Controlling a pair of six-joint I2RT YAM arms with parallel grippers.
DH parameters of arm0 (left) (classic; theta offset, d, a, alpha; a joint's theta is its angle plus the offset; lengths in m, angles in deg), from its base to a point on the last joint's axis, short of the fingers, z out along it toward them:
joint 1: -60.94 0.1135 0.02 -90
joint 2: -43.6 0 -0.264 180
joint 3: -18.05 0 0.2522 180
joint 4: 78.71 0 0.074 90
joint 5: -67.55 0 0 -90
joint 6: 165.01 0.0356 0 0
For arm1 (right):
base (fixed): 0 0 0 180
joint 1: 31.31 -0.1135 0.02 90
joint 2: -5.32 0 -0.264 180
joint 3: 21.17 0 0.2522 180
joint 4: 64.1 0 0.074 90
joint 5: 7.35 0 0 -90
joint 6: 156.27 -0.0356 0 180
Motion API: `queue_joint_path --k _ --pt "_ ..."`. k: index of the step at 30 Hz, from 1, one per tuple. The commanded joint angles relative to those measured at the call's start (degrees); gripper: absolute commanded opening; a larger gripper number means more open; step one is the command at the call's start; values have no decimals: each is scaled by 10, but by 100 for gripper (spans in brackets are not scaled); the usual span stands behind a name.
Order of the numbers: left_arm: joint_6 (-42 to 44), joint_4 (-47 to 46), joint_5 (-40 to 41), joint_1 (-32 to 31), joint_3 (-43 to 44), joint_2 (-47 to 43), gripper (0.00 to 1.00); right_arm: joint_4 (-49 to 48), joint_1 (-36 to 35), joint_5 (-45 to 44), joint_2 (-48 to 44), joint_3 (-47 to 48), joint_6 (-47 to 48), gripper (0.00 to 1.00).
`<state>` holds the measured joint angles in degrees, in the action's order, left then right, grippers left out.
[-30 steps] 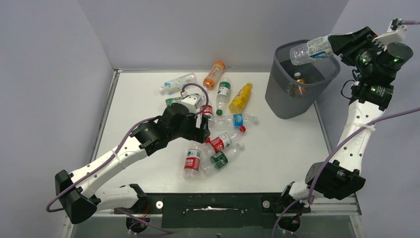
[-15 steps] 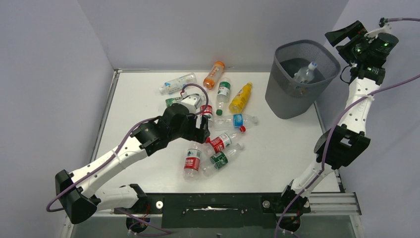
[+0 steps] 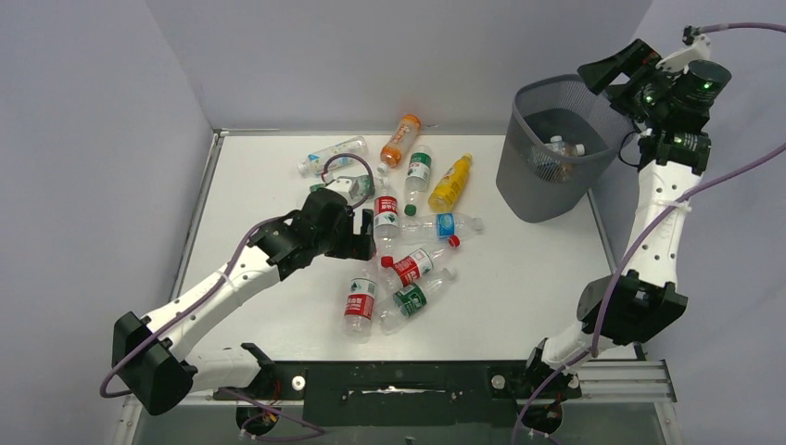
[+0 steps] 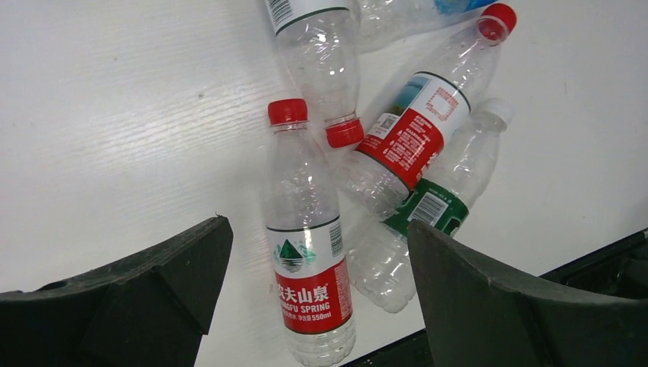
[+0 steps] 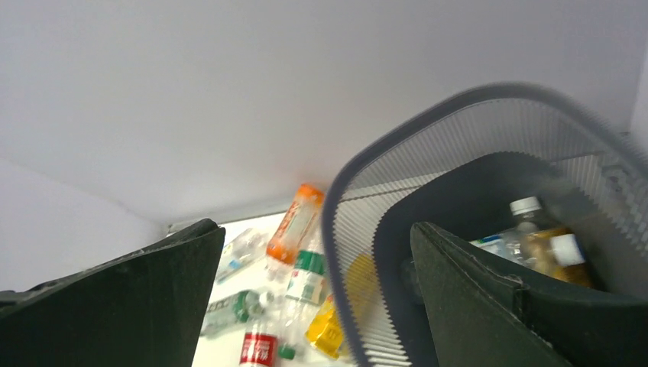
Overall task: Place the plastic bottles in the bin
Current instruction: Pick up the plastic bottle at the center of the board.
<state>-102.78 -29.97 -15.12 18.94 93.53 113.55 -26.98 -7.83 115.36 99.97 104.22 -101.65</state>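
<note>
Several plastic bottles lie bunched mid-table: an orange one (image 3: pixel 401 139), a yellow one (image 3: pixel 450 183), and clear ones with red (image 3: pixel 360 303), green (image 3: pixel 412 298) and blue (image 3: pixel 445 225) labels. My left gripper (image 3: pixel 369 234) hovers open over this bunch. In the left wrist view a red-label bottle (image 4: pixel 309 260) lies on the table below the left gripper (image 4: pixel 319 229), untouched. The dark mesh bin (image 3: pixel 547 199) stands at the far right with bottles (image 3: pixel 559 146) inside. My right gripper (image 3: pixel 616 74) is open and empty above the bin's right rim (image 5: pixel 359 199), and bottles (image 5: pixel 527 245) show at the bin's bottom.
White walls close the table at the left and back. The table's black front edge (image 4: pixel 611 264) runs close to the nearest bottles. The left arm's purple cable (image 3: pixel 348 165) loops over the bottles behind the wrist.
My right gripper opened and let go of the clear bottle, which fell into the bin. The right arm then swung left over the rim. The left gripper drew back slightly to the left.
</note>
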Motion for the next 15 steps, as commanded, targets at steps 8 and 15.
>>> queue_joint_path --k 8,15 --pt "-42 5 -48 23 -51 15 86 7 -97 -21 -146 -147 53 98" --pt "-73 1 -74 14 -92 19 86 15 -163 -38 -187 -219 67 98"
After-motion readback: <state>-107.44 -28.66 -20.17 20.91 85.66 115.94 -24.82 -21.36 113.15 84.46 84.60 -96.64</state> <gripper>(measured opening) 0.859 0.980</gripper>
